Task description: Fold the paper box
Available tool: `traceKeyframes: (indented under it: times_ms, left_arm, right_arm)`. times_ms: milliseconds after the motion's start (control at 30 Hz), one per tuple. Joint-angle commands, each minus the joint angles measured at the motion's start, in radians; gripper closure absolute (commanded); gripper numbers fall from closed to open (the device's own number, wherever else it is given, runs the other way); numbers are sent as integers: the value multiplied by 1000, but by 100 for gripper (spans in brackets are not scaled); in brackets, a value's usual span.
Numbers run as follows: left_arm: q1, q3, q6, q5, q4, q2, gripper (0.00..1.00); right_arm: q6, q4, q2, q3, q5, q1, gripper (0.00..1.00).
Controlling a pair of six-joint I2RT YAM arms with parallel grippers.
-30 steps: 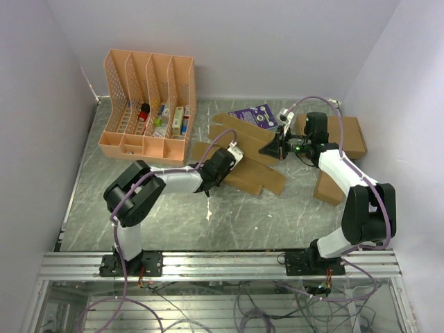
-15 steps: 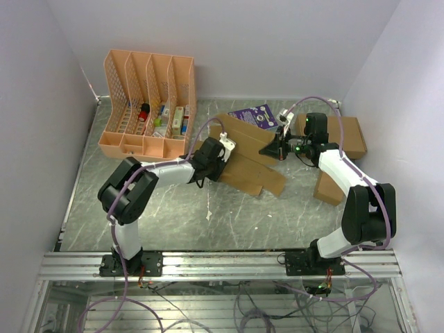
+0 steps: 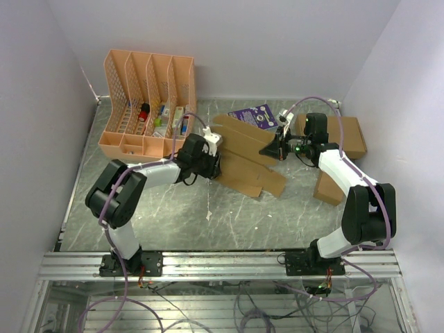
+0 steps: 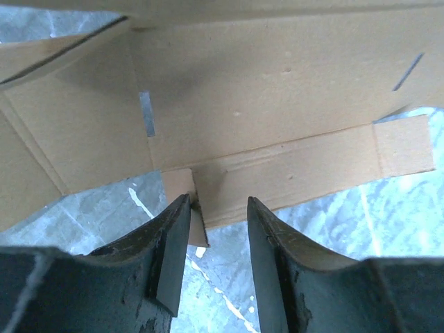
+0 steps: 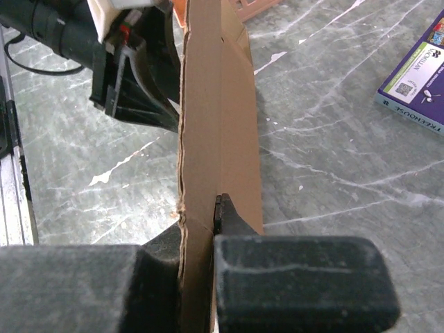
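A grey marbled table [image 3: 173,215] fills the floor of a booth with pale lilac walls [image 3: 41,83] on three sides and a metal rail [image 3: 222,262] along its near edge. The paper box [image 3: 243,156], a wide die-cut sheet, lies mid-table toward the far edge, between the two arms. The right gripper [image 5: 201,225] is clamped on the sheet's right edge, holding that side raised. The left gripper [image 4: 218,208] sits at the sheet's left edge with its jaws partly apart and nothing pinched between them, a small tab just beside one finger. A peach file organiser [image 3: 148,104] stands in the far left corner. A purple booklet [image 3: 254,116] lies just beyond the sheet. At the right edge, a larger cardboard box [image 3: 347,135] and a small carton [image 3: 327,189] flank the right arm.
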Motion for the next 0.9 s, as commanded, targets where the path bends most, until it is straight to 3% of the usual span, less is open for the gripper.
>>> traceKeyframes:
  times_ms: [0,200,300,367,500,600,700,767,867]
  left_arm:
    - [51,-50,-104,174,148,-79,50]
    - [153,-149,-226,251,311,-162,52]
    - [212,-195,-253,224,360,-221,60]
    - [241,-223,-249,192,388,-260,64]
    - [254,-243,-183,121,441,-308,63]
    - [251,-237,-121,161,526,-271,62]
    - [234,-330,-37,223,827,-228,54]
    - [233,-397,11,231,1034,-205,41]
    - [234,-407,41,268,1088,-165,31]
  right_arm:
    - [-14,-21,14,11,1,8,100]
    - [-19,-24,9,11,3,9,100]
    - [-25,-30,11,12,5,9,100]
    - [-30,-33,11,14,3,9,100]
    - [-29,-33,13,15,-3,9,100]
    - [-30,-35,15,16,-3,9,100]
    - [-32,-38,14,17,-5,9,100]
    - [-34,-39,12,19,-3,9,100]
    - [-35,-39,12,19,-4,9,100]
